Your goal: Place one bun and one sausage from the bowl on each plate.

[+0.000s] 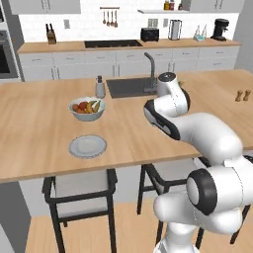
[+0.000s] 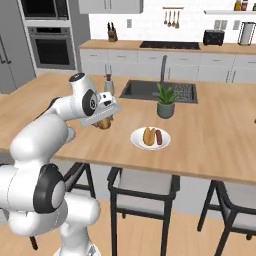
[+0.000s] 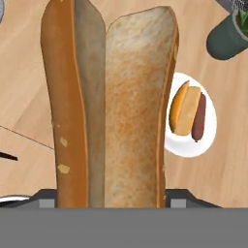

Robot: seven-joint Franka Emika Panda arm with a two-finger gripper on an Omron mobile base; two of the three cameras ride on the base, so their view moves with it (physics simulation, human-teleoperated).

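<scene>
My gripper (image 2: 103,119) is shut on a bun (image 2: 104,123), held above the wooden island counter. In the hand view this split orange-tan bun (image 3: 111,97) stands tall between the jaws of the gripper (image 3: 111,196). To the right, a white plate (image 2: 150,145) carries a second bun (image 2: 148,136) and a dark sausage (image 2: 159,137) side by side; the hand view shows the same plate (image 3: 186,147), bun (image 3: 184,109) and sausage (image 3: 198,118). Another plate (image 1: 87,146) lies bare near the counter's front edge. The bowl is in view.
A light grey fruit bowl (image 1: 87,109) stands behind the bare plate. A potted plant (image 2: 165,102) sits by the sink (image 2: 157,90) with its faucet (image 1: 149,71). A soap bottle (image 1: 100,87) and two shakers (image 1: 240,95) are on the counter. Stools (image 1: 81,190) stand below its edge.
</scene>
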